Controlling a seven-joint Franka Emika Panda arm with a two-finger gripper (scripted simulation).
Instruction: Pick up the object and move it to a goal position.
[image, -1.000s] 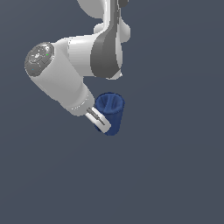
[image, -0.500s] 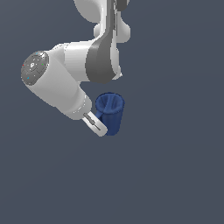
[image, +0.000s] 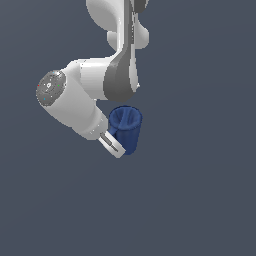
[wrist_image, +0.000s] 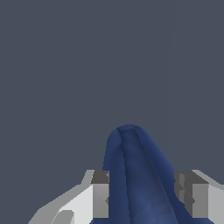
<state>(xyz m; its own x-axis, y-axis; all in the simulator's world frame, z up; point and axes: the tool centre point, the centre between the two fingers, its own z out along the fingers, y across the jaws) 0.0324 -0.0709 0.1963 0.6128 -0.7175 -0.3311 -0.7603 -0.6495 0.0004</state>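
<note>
Gripper (image: 116, 145), jaws open at the dark blue mug (image: 126, 129), has not carried it anywhere: transport not yet underway.

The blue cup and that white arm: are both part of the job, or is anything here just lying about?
Part of the job:
- blue mug, not yet held
- gripper, open at the mug

Just lying about:
- nothing else in view; only plain grey background
</note>
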